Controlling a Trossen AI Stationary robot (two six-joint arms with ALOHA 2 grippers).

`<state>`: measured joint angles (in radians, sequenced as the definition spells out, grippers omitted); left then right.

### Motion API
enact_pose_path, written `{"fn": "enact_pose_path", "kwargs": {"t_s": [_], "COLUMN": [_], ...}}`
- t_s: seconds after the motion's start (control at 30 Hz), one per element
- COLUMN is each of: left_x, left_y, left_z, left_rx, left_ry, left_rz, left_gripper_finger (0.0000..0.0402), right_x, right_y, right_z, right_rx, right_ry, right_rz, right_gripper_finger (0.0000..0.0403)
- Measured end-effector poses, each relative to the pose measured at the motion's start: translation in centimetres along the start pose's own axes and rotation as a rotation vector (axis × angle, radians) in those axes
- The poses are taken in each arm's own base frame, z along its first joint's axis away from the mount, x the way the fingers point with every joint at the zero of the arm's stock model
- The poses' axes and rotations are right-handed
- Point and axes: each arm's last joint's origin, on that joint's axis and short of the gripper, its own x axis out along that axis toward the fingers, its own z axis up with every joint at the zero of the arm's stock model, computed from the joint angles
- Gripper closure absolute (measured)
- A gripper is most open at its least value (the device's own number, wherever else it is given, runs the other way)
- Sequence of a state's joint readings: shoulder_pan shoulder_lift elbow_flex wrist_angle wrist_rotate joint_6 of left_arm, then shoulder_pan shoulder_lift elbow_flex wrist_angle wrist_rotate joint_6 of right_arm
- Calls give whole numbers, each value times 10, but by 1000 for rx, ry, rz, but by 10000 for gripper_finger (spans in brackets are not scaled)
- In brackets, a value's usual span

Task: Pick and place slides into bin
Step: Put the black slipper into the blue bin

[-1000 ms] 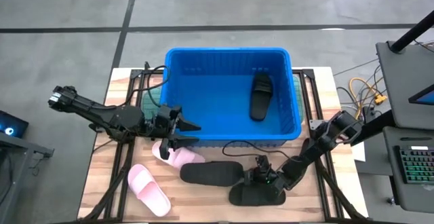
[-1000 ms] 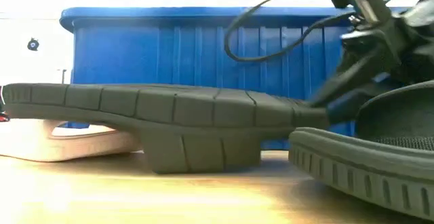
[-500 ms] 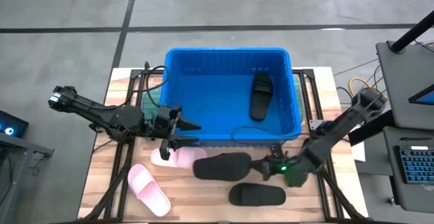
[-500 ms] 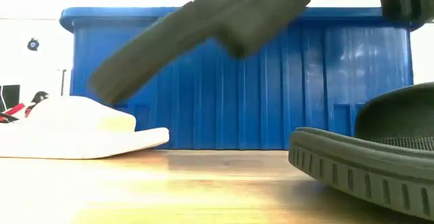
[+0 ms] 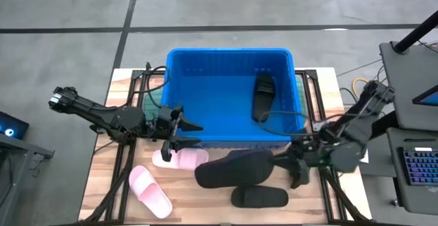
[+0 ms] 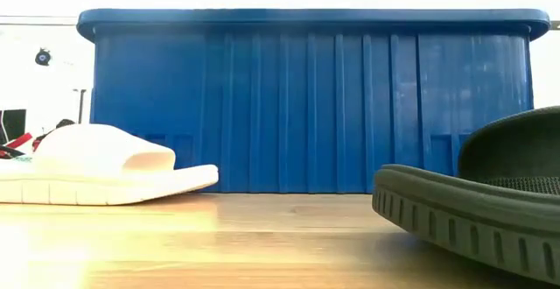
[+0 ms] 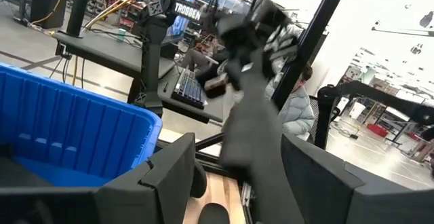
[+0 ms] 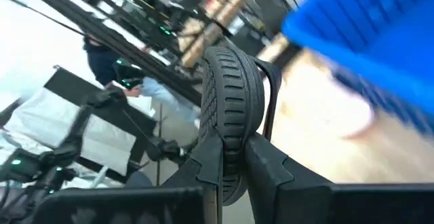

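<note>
black slide lifted clear of the counter, just outside the bin's front wall

right end effector (image 5: 295,166) is clamped on one end of a black slide (image 5: 234,168), sole edge pinched between the fingers (image 8: 210,166). slide's long axis runs along the front wall of the bin (image 5: 195,142), extending from the grip toward the bin's left corner. bin opening lies just behind the held slide, so carrying it over the rim and letting it go is judged to be what remains. left end effector (image 5: 183,131) is parked at the bin's front-left corner, fingers spread, empty. one black slide (image 5: 263,97) is already in the bin; another black slide (image 5: 259,197) and two pink slides (image 5: 179,159) (image 5: 150,191) are left on the counter (image 5: 102,164).
</note>
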<state>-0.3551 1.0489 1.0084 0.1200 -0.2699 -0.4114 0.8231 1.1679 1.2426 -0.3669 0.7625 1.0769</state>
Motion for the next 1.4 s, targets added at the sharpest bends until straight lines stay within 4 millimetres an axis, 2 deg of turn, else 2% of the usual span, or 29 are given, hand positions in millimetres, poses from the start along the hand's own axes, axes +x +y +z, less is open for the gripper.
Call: {"fn": "enact_pose_path", "kwargs": {"t_s": [0.1, 0.2, 0.37, 0.67, 0.8, 1.07, 1.3, 1.4], "left_x": [1, 1, 3, 5, 5, 7, 14, 20], "left_y": [2, 6, 15, 34, 41, 52, 61, 66], "left_z": [1, 5, 10, 19, 23, 30, 28, 24], "left_rx": [1, 1, 3, 8, 10, 7, -12, -33], "left_ry": [-5, -18, -44, -97, -121, -189, -204, -193], "left_rz": [11, 26, 66, 173, 222, 307, 355, 375], "left_gripper_finger": [198, 198, 198, 198, 198, 198, 198, 198], "right_x": [-14, -32, -59, -89, -101, -100, -69, -63], "right_y": [16, 21, 18, 9, 2, -11, -41, -55], "right_z": [21, 41, 64, 97, 110, 126, 129, 137], "right_rx": [-93, -188, -309, -509, -542, -688, -777, -772], "right_ry": [-34, -40, -31, -95, -112, -68, 129, 193], "right_rz": [1, -77, -218, -383, -428, -527, -743, -822], "right_gripper_finger": [374, 375, 375, 375, 375, 375, 379, 379]}}
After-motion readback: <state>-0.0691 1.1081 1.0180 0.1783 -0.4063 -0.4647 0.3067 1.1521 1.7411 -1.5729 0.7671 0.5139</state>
